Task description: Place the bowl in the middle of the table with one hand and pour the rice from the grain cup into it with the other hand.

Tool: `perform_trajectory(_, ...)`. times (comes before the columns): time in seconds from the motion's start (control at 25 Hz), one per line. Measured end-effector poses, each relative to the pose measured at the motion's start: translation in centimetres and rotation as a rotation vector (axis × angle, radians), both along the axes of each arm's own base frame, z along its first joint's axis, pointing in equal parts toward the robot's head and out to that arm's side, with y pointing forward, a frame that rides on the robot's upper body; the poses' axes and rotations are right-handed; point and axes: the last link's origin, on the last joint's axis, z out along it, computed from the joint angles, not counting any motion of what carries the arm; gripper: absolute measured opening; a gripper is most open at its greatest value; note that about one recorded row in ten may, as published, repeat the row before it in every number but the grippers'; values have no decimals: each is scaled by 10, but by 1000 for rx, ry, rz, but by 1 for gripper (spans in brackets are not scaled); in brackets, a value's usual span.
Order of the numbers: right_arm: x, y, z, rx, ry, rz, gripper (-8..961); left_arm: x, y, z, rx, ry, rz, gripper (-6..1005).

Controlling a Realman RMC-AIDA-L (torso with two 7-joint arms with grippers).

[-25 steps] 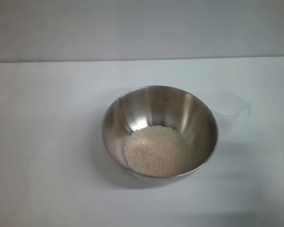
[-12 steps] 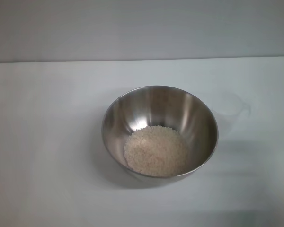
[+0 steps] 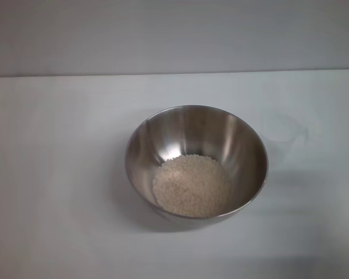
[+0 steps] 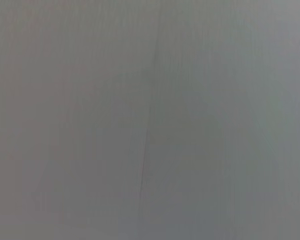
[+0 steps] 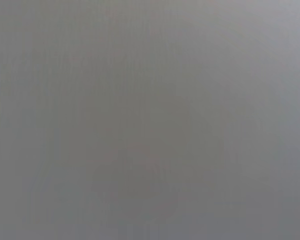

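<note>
A large steel bowl [image 3: 196, 161] stands near the middle of the white table [image 3: 58, 174] in the head view. A pale heap of rice [image 3: 191, 185] lies in its bottom, toward the near wall. Just behind the bowl's right side stands the clear grain cup [image 3: 285, 131], upright, faint against the white top, with its small tab handle to the right. Neither gripper nor arm shows in the head view. Both wrist views show only a plain grey surface.
The table's far edge meets a grey wall [image 3: 174, 35] at the back. Bare white tabletop surrounds the bowl on the left, front and right.
</note>
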Motion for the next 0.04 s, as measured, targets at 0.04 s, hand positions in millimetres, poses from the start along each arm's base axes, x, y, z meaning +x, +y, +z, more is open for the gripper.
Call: perform_trajectory(0.04,0,1,0,1,0,1,733,0,0,0,0,0,0,833)
